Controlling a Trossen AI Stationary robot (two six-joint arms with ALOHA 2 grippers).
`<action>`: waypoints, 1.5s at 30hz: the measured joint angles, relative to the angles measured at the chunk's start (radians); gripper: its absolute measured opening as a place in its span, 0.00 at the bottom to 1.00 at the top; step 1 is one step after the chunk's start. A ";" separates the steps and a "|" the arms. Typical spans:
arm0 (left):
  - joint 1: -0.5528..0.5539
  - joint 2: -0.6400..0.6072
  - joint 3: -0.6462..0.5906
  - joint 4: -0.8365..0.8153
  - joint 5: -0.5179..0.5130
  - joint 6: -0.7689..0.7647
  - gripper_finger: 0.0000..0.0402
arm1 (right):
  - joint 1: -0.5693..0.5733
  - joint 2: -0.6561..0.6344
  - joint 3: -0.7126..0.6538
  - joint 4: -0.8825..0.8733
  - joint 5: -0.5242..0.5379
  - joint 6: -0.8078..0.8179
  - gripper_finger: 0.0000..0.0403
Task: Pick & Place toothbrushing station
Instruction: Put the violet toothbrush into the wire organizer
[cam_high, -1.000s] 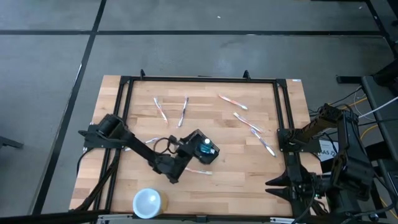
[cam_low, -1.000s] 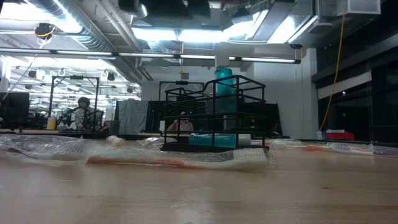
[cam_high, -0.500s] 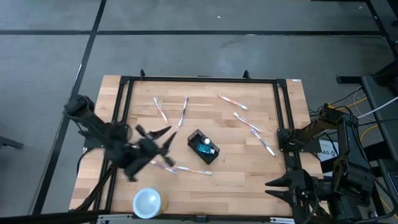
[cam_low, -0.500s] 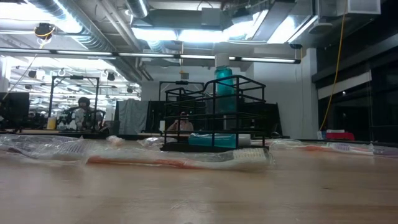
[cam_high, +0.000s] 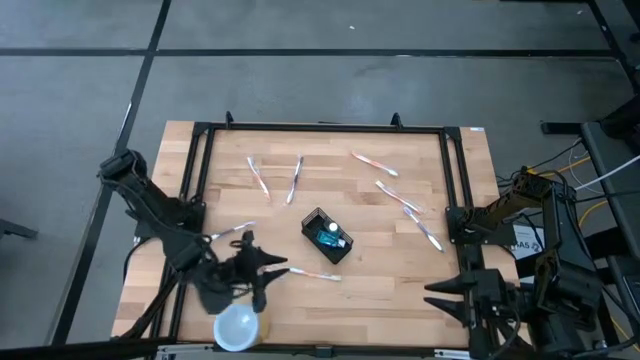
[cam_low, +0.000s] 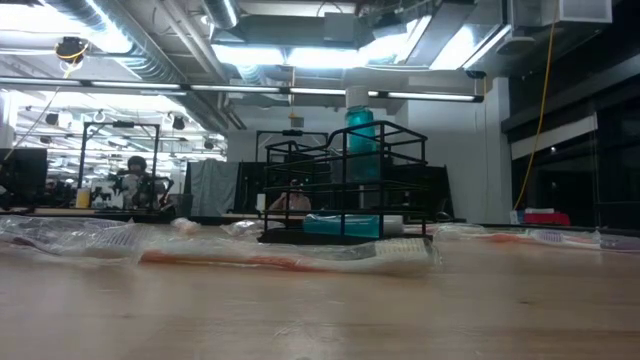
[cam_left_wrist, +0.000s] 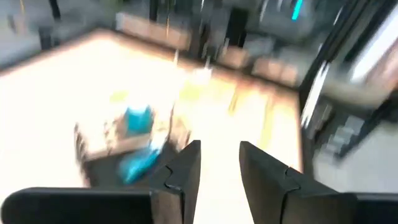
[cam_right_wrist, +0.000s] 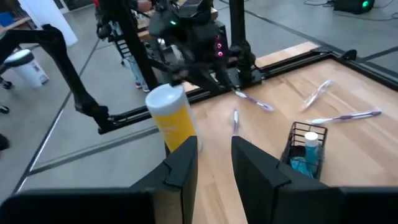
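Left gripper swung back from the caddy, now by the white cup
Fingers slightly apart, empty; right gripper likewise. Toothbrushing station holds a teal item, no readable labels.

You are working in a robotics lab inside an open industrial hall — not a home or a shop. A butcher-block table framed by a black metal rig is sitting on a grey concrete floor marked with dark tape lines. Fluorescent strip lights and exposed ducts are running overhead, and in the low view a person is sitting at a distant bench among more metal frames.
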 joint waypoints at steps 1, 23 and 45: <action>0.025 -0.001 0.023 -0.116 0.077 -0.043 0.25 | 0.000 0.000 0.000 0.012 0.000 -0.008 0.25; 0.367 0.297 0.333 -0.577 1.096 0.240 0.36 | 0.000 -0.001 0.000 0.066 0.072 -0.081 0.25; 0.348 0.499 0.407 -0.665 1.015 0.483 0.32 | 0.047 -0.001 0.000 0.066 0.098 -0.107 0.25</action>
